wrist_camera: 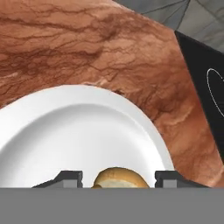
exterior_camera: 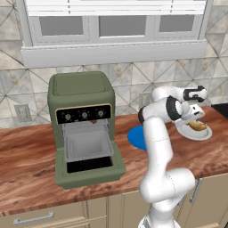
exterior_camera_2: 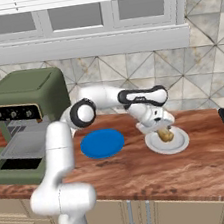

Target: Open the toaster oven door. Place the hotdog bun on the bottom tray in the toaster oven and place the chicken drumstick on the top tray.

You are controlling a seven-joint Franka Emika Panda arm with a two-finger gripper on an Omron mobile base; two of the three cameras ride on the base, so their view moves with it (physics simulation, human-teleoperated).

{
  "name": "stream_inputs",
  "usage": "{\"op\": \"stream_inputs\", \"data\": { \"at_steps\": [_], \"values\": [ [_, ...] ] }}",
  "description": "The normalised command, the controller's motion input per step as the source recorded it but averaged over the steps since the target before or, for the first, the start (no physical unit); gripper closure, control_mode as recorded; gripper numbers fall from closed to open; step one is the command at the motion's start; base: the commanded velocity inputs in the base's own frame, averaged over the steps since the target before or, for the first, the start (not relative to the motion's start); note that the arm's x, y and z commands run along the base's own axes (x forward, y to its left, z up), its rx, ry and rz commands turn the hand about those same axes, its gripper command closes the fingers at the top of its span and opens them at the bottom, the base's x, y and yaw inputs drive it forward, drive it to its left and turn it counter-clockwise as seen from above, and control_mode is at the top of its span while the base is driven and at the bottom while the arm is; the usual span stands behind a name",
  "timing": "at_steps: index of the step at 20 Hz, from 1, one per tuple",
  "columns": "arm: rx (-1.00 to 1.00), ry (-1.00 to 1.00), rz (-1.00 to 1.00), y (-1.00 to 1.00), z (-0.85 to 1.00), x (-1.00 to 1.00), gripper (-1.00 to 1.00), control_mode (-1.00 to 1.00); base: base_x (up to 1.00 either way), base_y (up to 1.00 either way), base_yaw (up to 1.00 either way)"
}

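Claw [wrist_camera: 117, 179] down over white plate [wrist_camera: 65, 131], tips either side of a golden-brown food piece [wrist_camera: 117, 178]; contact unclear. Plate on wood table [exterior_camera_2: 202, 162], right of blue plate [exterior_camera_2: 102, 143]. Olive toaster oven [exterior_camera: 82, 120] far left, door [exterior_camera: 91, 171] dropped open, 3 knobs.

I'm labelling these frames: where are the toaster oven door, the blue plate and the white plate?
toaster oven door [exterior_camera: 91, 173], left base view, front frame.
blue plate [exterior_camera_2: 102, 143], right base view, centre.
white plate [wrist_camera: 65, 131], hand view, bare middle.
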Motion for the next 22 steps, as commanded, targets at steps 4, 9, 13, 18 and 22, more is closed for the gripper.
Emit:
{"op": "stream_inputs", "data": {
  "at_steps": [4,9,13,18,22],
  "values": [
    [0.0,0.06,0.13,0.66,0.68,-1.0,1.0,-1.0,0.0,0.0,0.0],
    [-0.01,0.07,0.32,1.0,0.57,-1.0,1.0,-1.0,0.0,0.0,0.0],
    [-0.15,0.12,0.58,1.0,0.43,-0.9,1.0,-1.0,0.0,0.0,0.0],
    [-0.31,0.11,0.61,1.0,0.56,-0.87,1.0,-1.0,0.0,0.0,0.0],
    [-0.42,0.15,0.55,1.0,0.56,-0.99,1.0,-1.0,0.0,0.0,0.0]
  ]
}}
